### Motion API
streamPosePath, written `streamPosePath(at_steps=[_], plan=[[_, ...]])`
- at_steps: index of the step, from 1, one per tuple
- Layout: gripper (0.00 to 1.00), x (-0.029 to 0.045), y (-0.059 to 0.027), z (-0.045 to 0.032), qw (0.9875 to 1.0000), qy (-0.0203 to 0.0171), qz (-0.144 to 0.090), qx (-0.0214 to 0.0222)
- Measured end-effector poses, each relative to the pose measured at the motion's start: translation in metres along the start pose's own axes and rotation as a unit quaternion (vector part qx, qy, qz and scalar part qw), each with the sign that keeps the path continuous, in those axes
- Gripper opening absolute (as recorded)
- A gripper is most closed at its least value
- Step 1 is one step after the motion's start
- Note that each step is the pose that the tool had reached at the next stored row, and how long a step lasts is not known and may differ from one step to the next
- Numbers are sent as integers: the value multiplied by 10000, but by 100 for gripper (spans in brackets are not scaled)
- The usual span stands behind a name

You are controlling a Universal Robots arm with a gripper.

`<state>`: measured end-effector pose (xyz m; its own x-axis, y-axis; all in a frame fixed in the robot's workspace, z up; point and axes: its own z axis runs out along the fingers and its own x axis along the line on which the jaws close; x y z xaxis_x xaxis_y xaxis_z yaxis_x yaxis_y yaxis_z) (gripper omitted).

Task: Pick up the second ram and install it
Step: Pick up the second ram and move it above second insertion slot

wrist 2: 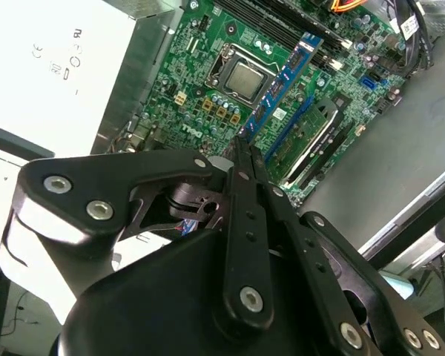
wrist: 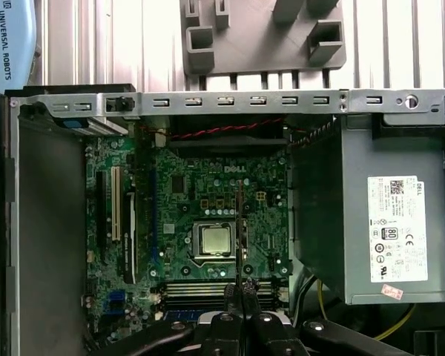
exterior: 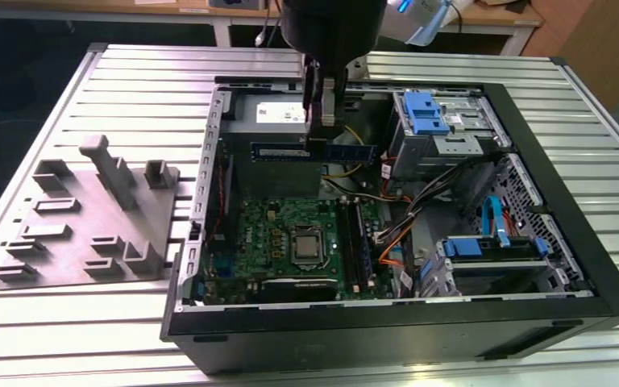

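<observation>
Already picked up: fingers [exterior: 328,109] clenched on the second ram [exterior: 312,151], held in the air above the motherboard [exterior: 267,234] inside the open PC case [exterior: 396,322], not yet seated in a slot.

You have one bench [exterior: 148,72] here. On it you can count one open computer case [exterior: 396,318] and one grey block [exterior: 89,218] with one tall post [exterior: 100,157]. Look inside the case and you find one green board [exterior: 277,234], one square chip [exterior: 307,246] in its middle, one grey power box [wrist: 386,230] and two blue trays [exterior: 422,113] [exterior: 476,246]. You have one gripper [exterior: 321,137], and there is one long memory stick [exterior: 288,151] in it.
</observation>
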<state>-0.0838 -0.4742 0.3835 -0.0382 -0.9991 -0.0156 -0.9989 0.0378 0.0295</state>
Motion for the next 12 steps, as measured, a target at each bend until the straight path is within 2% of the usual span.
streamPosePath(at_steps=[4,12], plan=[[12,0,-1,9,10000,-1,-1,1],[12,2,-5,137,10000,2,-58,0]])
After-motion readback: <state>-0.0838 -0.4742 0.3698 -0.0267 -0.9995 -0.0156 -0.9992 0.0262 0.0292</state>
